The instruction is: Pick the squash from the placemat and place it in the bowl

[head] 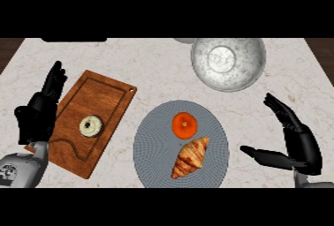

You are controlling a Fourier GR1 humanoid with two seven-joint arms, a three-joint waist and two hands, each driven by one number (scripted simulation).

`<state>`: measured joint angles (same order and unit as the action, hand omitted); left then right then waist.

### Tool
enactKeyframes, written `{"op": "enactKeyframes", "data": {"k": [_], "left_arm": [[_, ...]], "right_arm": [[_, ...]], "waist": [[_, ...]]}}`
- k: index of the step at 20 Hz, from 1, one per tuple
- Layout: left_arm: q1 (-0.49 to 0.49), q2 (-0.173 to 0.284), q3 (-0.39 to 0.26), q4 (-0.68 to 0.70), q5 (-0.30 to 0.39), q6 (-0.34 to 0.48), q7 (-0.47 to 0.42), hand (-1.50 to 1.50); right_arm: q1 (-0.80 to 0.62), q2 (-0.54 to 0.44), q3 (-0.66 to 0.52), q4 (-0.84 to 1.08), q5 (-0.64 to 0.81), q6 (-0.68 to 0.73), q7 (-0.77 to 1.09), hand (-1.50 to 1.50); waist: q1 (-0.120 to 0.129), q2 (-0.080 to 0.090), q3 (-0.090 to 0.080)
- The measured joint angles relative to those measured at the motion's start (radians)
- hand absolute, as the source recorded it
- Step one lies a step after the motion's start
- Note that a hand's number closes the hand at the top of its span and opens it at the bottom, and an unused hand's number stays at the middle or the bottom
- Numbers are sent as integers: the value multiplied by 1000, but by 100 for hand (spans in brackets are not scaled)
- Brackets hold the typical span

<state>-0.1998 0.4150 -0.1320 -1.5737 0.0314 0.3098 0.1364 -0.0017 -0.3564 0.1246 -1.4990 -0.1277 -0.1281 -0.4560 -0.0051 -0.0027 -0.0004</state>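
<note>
An orange round squash lies on the upper part of the grey oval placemat in the middle of the counter. The pale speckled bowl stands at the back right, nothing in it. My right hand is to the right of the placemat, open, fingers straight and thumb spread toward the mat, touching nothing. My left hand rests open at the left edge, fingers pointing up, beside the wooden board.
A croissant lies on the placemat just below the squash. A wooden cutting board at the left carries a glazed donut. The marble counter runs between board and bowl.
</note>
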Motion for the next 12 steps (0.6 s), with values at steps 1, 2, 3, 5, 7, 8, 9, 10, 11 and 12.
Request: {"op": "enactKeyframes", "data": {"k": [1, 2, 3, 5, 7, 8, 9, 10, 11, 12], "left_arm": [[-1, -12, -9, -1, -12, 11, 2, 0], [-2, -10, -8, -3, -11, 6, 2, 0], [-6, -9, -5, -5, -11, 4, 9, 0], [-22, -8, 0, 0, -10, -1, 21, 0], [-27, -11, 0, 1, -13, -3, 22, 0], [-22, -10, 0, 3, -15, -5, 15, 0], [-28, -11, 1, 5, -14, -10, 16, 0], [-33, -8, 3, -2, -13, -15, 26, 0], [-29, -7, 3, -8, -13, -18, 27, 0], [-29, -6, 10, 1, -6, -28, 15, 0]], "right_arm": [[-10, -28, 11, -22, 24, 3, 44, -150], [-27, -49, 25, -45, 49, -1, 97, -150], [-35, -72, 41, -70, 72, 5, 147, -150], [-61, -106, 82, -116, 135, 0, 254, -150], [-101, -144, 115, -157, 182, 18, 377, -150], [-125, -163, 130, -165, 202, 35, 429, -150], [-156, -175, 148, -170, 221, 53, 486, -150], [-189, -185, 160, -173, 232, 76, 541, -150], [-216, -184, 184, -181, 251, 91, 596, -150], [-247, -177, 208, -192, 265, 108, 653, -150]], "waist": [[0, 0, 0], [2, 0, -1], [2, 0, -1], [2, -1, -2], [5, -1, -2], [8, 0, -3], [11, 0, -3], [14, 1, -2], [17, 1, -2], [17, 1, -2]]}}
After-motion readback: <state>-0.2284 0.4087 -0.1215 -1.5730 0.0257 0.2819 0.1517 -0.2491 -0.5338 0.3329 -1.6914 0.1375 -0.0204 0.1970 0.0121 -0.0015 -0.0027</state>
